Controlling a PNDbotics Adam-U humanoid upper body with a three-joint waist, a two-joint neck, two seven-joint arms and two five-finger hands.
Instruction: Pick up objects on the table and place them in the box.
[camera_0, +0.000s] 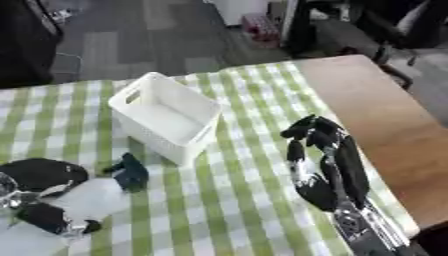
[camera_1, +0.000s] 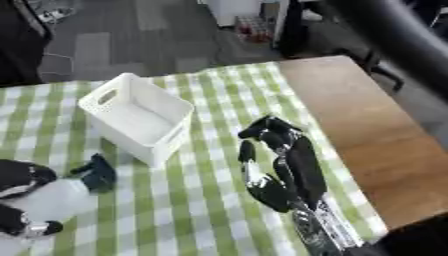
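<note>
The whitish spray bottle with the dark teal head is over the checked worktop (camera_0: 236, 210) just beside the white box (camera_0: 166, 117) – probably light, best grasped around its body – the right robot hand (camera_0: 319, 160) hovers empty, fingers relaxed; the left robot hand (camera_0: 44, 195) low left, fingers unclear

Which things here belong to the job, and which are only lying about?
Job:
white box, seemingly empty
whitish spray bottle with a dark teal head, at the left hand
left hand, lower left
right hand, fingers curled

Lying about:
bare wooden table edge
</note>
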